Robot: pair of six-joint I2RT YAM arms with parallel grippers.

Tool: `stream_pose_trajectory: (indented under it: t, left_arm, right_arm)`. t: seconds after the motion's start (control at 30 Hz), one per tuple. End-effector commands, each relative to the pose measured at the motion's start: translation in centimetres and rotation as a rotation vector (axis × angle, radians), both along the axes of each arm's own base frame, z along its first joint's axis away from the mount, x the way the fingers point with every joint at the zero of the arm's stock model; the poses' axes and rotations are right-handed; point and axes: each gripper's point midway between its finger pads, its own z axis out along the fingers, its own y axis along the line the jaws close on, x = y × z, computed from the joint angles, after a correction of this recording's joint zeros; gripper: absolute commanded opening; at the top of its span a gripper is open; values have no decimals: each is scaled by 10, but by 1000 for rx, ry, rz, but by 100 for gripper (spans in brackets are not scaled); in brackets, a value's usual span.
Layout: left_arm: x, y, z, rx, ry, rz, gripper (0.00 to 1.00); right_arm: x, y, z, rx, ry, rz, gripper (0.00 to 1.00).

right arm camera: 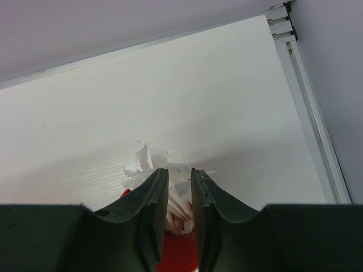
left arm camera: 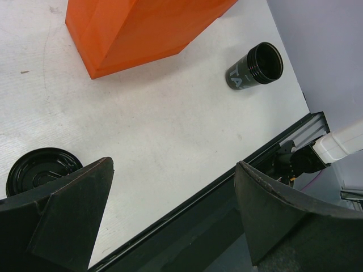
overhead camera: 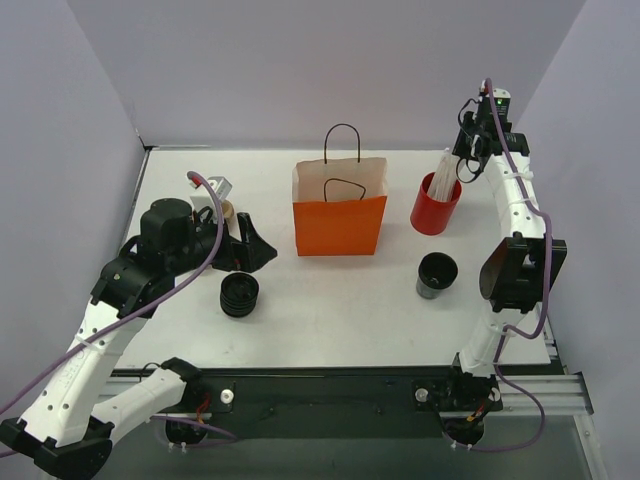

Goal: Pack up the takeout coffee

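Round black cup near boxy orange paper bag. Left gripper wide, empty. Right gripper narrow over white straws, hold unclear

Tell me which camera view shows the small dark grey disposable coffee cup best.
Left wrist view: the small dark grey disposable coffee cup is large, showing its side lettering and open black-rimmed mouth. The top external view shows the cup small, from above. The right wrist view misses it, showing white straws instead.

The red cup of white straws stands right of the orange paper bag. Nearer, the small dark disposable cup sits right, the ribbed black round stack left.
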Motion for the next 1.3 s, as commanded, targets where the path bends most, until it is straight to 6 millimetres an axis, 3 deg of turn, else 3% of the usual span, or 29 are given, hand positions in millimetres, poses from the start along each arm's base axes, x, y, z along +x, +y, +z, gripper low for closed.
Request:
stream_pose_trajectory:
  t: [0.0,0.7,0.87,1.07,1.27]
  left_arm:
    - [4,-1,24,-34,-67,-2,97]
    - [9,-4,21,-39,-52,3,97]
    - [8,-3,20,-36,-50,9,97]
    - [9,-3,20,-38,-53,11,97]
    - [12,-5,24,-42,-62,9,97]
  right_arm:
    - [-2,-10,0,-15,3,-25,24]
    - [-5,-12,-13,5,40,-58,21]
    - [-5,-15,-10,-14,39,-55,6]
    - [-8,-13,14,-17,-10,-44,1]
    - [-14,-8,40,-2,-63,-32,3]
